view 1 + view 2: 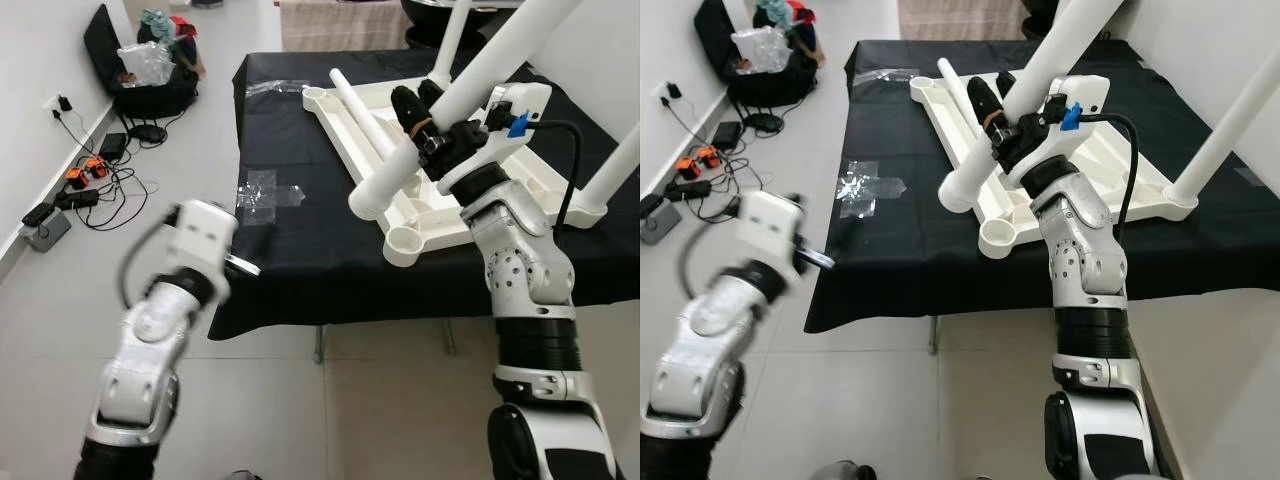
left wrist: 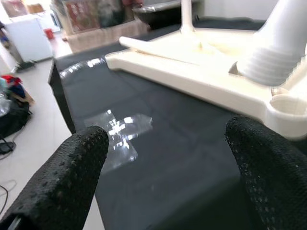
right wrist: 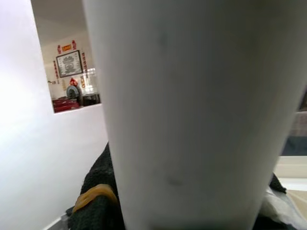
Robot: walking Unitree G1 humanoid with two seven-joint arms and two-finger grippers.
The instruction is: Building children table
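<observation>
The desk (image 1: 300, 250) wears a matt black cloth; clear glossy film (image 1: 265, 195) lies on it, catching the light; the tabletop (image 1: 450, 215) is smooth cream plastic, faintly shiny; the leg (image 1: 440, 120) is smooth white plastic, ribbed at its end; the left claw (image 2: 168, 182) has fingers (image 2: 62, 177) of black, pebbled rubber; the right claw (image 1: 418, 108) looks alike; both arms are brushed silver metal; the floor (image 1: 60, 330) is pale, smooth tile.

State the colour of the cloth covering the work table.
Black; the cloth shows best in the left eye view.
</observation>
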